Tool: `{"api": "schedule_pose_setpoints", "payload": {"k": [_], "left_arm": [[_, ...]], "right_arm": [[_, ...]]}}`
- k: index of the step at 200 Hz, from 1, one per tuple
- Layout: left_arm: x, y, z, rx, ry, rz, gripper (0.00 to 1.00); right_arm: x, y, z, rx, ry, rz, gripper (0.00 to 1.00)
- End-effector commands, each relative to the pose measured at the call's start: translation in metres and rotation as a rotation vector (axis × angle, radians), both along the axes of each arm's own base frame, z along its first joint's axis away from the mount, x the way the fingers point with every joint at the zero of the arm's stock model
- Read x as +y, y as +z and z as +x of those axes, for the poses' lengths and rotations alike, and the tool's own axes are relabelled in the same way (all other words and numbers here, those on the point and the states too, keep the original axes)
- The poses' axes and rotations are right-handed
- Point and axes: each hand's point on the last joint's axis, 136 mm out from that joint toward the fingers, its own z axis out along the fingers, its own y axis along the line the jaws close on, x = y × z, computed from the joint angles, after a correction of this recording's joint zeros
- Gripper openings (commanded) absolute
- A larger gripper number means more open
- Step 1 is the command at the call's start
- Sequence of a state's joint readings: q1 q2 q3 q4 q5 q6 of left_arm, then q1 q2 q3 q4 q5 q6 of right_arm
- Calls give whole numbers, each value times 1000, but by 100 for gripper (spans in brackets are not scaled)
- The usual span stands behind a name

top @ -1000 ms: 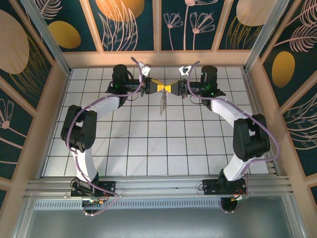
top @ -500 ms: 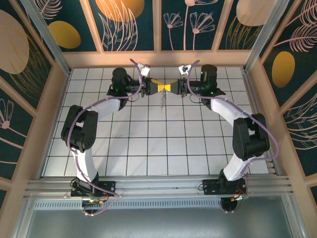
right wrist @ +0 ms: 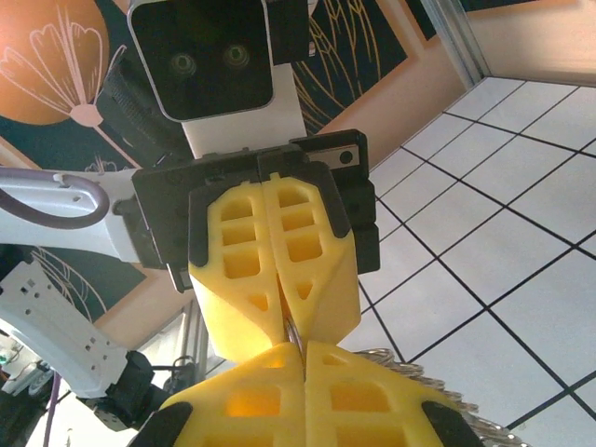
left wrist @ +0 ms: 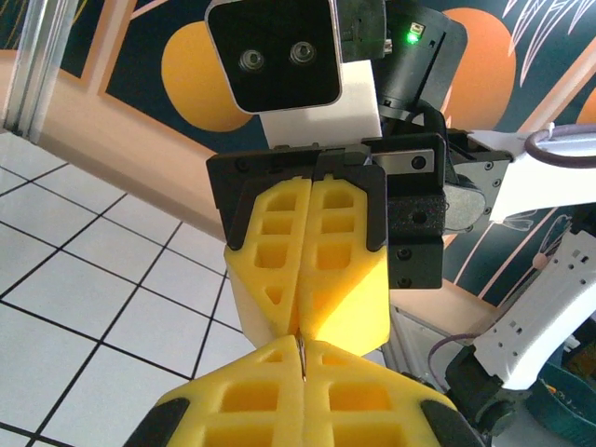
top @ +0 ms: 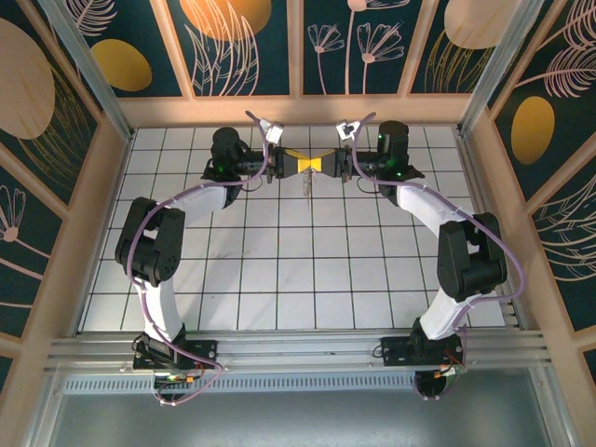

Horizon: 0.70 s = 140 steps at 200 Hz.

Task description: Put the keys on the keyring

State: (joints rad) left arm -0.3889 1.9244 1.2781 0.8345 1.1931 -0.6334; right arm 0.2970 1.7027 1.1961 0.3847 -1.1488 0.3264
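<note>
Yellow-padded left gripper (left wrist: 303, 361) clamped on the keyring (right wrist: 291, 329). Right gripper (right wrist: 304, 361) closed, tip to tip; chain (right wrist: 410, 371) dangling.

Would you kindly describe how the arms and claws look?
The left arm and right arm have black joints, white links and a lilac cable alongside. The left claw and right claw have yellow latticed wedge fingers in black mounts.

Between the pads (left wrist: 340, 279) only a metal sliver (left wrist: 300, 347) shows — the rest hidden. Chain (right wrist: 461, 402) runs off the bottom edge; from above the keyring (top: 305, 186) is a thin blur.
</note>
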Motion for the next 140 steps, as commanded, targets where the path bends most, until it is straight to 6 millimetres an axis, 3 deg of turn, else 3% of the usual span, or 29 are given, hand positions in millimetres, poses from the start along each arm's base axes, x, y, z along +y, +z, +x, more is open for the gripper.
{"api": "schedule_pose_setpoints", "payload": {"k": [1, 18, 42, 88, 117, 140], "left_arm": [[-6, 19, -18, -79, -27, -32, 0], [-3, 23, -18, -78, 6, -50, 0], [1, 28, -21, -65, 38, -80, 0], [11, 28, -33, -46, 75, -130, 0], [13, 26, -38, -37, 81, -146, 0], [13, 24, -41, -33, 72, -145, 0]], "right_arm": [[-10, 21, 11, -59, -70, 18, 16], [-25, 29, 9, -63, -118, 42, 32], [-41, 31, 2, -72, -197, 52, 36], [-58, 0, -15, -71, -397, 18, 40], [-56, -18, -26, -120, -471, -43, 52], [-51, -28, -30, -155, -475, -88, 55]]}}
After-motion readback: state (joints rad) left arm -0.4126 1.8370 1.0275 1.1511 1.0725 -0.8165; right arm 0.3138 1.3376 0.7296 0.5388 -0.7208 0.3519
